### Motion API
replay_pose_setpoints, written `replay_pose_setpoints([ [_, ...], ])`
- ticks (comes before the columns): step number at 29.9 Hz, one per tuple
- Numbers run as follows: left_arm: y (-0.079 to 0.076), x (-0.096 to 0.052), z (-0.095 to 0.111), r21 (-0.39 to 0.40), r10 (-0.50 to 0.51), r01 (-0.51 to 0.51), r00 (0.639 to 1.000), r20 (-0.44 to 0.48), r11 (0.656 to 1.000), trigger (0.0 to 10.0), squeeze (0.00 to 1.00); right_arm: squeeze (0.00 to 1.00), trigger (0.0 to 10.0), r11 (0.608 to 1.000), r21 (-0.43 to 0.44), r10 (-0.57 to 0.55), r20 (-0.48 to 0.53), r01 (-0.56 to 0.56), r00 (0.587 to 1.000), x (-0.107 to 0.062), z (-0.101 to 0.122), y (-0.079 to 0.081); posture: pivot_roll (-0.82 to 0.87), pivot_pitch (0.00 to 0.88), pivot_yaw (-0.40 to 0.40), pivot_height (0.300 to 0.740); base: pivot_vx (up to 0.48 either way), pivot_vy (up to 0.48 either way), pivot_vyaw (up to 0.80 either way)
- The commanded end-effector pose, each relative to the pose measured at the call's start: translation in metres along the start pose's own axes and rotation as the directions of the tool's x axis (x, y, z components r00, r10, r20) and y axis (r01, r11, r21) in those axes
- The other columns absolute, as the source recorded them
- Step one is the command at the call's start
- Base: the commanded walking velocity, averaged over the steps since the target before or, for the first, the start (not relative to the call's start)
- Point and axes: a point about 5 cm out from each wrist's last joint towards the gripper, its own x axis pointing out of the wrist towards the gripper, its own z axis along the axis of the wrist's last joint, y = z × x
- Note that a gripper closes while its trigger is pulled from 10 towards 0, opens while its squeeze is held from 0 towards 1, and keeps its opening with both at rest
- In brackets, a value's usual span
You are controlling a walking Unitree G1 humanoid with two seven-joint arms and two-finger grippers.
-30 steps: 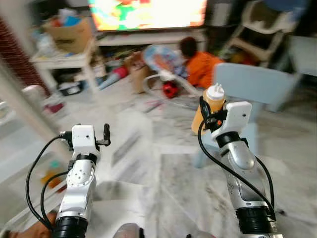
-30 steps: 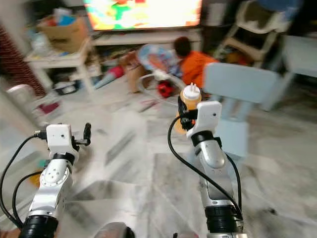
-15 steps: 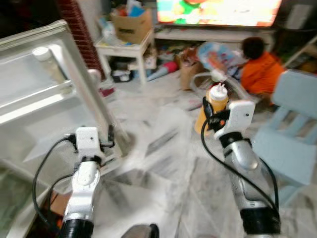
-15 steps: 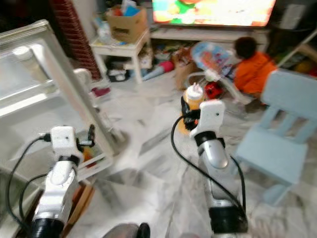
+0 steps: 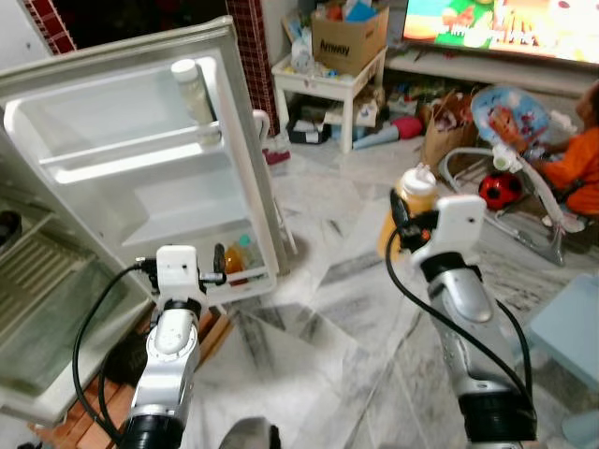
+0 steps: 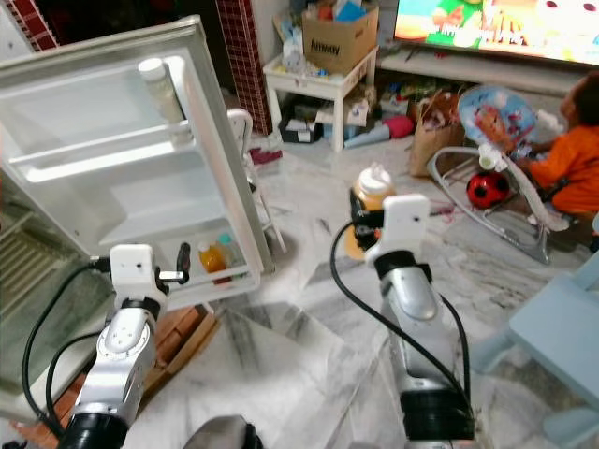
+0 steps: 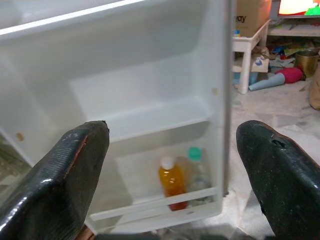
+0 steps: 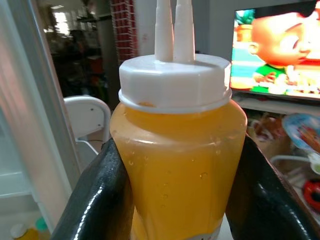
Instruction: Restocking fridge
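Observation:
The fridge door point(image 5: 140, 159) stands wide open at my left. A pale bottle point(image 5: 194, 94) sits on its upper shelf. An orange juice bottle point(image 7: 171, 180) and a green-capped bottle point(image 7: 196, 167) stand on its lowest shelf. My left gripper point(image 7: 172, 130) is open, with nothing between its fingers, and points at that lowest shelf from close by. My right gripper point(image 8: 176, 145) is shut on a yellow squeeze bottle point(image 5: 412, 206) with a white twin-nozzle cap. It holds the bottle upright, to the right of the door.
The fridge body with a wire shelf point(image 5: 37, 281) lies at the far left. A white side table point(image 5: 328, 84) carrying a cardboard box point(image 5: 351, 37) stands behind the door. A child in orange point(image 5: 578, 159) sits by a baby bouncer point(image 5: 505, 112) and the TV point(image 5: 505, 23). A light blue chair point(image 5: 571, 327) is at the right.
The view has swung left, so the open fridge door now shows sharp and close. The right gripper still holds the yellow bottle, and the left gripper now faces the door's lowest shelf.

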Motion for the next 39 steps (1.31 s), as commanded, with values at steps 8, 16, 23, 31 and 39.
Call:
replay_pose_setpoints([
  [8,0.011,0.001,0.0,0.016,0.023,-0.023,1.0,0.004,1.0,10.0,0.0,0.0,10.0,1.0,0.021,0.02,-0.01,-0.02,1.0,0.002,-0.002,0.01,-0.04,0.0,0.063,0.74,0.0,0.48,0.0],
  [16,0.012,-0.001,0.001,0.006,0.03,-0.03,0.999,0.017,1.0,10.0,0.0,0.0,10.0,0.999,0.012,0.03,-0.02,-0.03,0.999,0.002,-0.004,0.011,-0.03,0.0,0.045,0.74,0.0,0.474,0.0],
  [23,0.013,-0.005,0.001,0.003,0.043,-0.043,0.999,0.027,0.999,10.0,0.0,0.0,10.0,0.997,0.006,0.071,-0.028,-0.071,0.997,0.006,-0.005,0.013,-0.01,0.0,-0.002,0.74,0.0,0.123,0.0],
  [31,0.019,-0.011,-0.003,-0.001,0.072,-0.072,0.997,0.023,0.997,10.0,0.0,0.0,10.0,0.994,0.0,0.106,-0.029,-0.106,0.994,0.01,-0.005,0.018,0.01,0.0,-0.013,0.74,0.0,0.0,0.0],
  [39,0.02,-0.008,-0.001,0.0,0.077,-0.077,0.997,0.029,0.997,10.0,0.0,0.0,10.0,0.99,-0.014,0.138,-0.028,-0.138,0.99,0.01,-0.005,0.024,0.0,0.0,-0.019,0.74,0.0,0.0,0.0],
])
